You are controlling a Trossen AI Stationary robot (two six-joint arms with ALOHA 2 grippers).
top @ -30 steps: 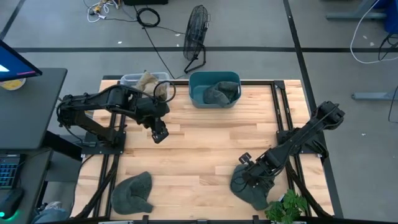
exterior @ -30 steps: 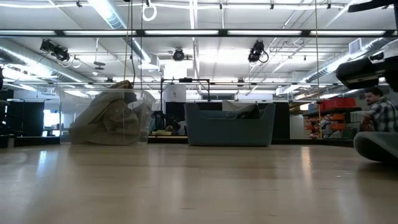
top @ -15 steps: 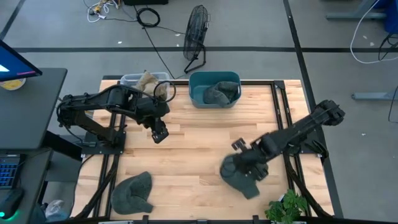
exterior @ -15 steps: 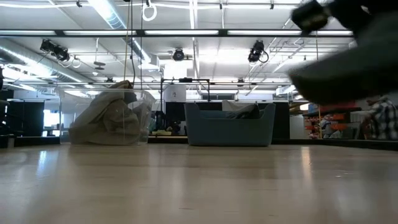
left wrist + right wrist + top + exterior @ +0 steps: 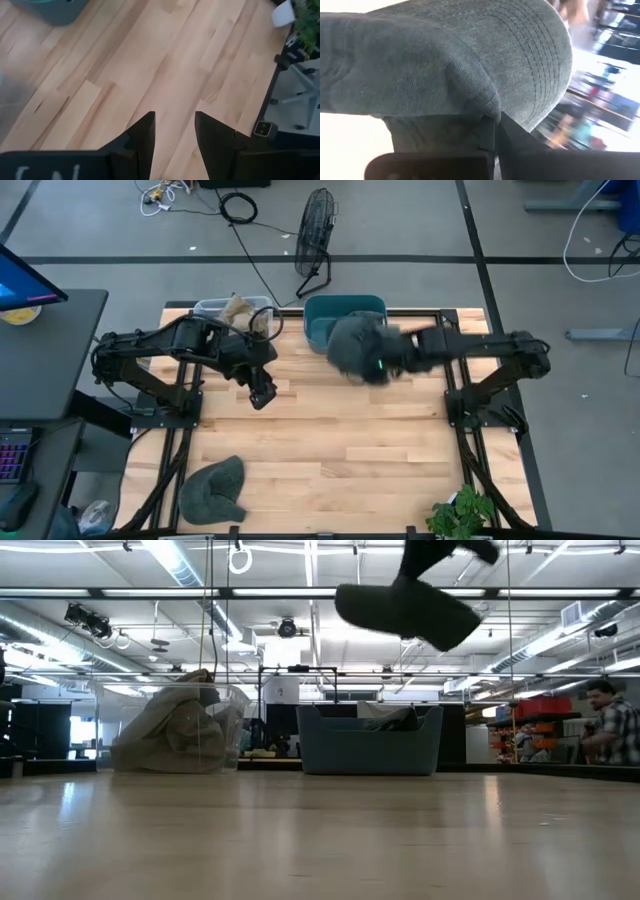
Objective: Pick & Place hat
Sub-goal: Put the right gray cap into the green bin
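Observation:
A grey hat (image 5: 352, 345) is up in the air at the near side of the teal bin (image 5: 345, 304), carried by my right gripper (image 5: 494, 134), which is shut on it. In the low view this hat (image 5: 400, 610) floats high above the bin (image 5: 370, 745). The bin holds a second grey hat (image 5: 385, 716). A third grey hat (image 5: 213, 488) lies flat on the table near the near left corner. My left gripper (image 5: 263, 393) hovers open over the table's left middle, touching nothing; the left wrist view (image 5: 174, 135) shows bare wood between its fingers. My right gripper pinches a fold of the hat's cloth (image 5: 482, 111) between its two shut fingers. The arm reaches in level from the table's right side. The hat is lifted clear of the table and bulges out beyond the fingers, its stitched brim (image 5: 540, 55) on the far side.
A clear bin (image 5: 232, 311) with beige cloth in it stands left of the teal bin at the far edge. A potted plant (image 5: 462, 512) sits at the near right corner. The middle of the wooden table (image 5: 340, 440) is bare. A person (image 5: 610, 725) is in the room behind.
My right gripper has lifted the grey hat off the table's near right corner and swung it up and toward the far edge, to just beside the teal bin. The hat has gone from lying on the wood to hanging clear in the air.

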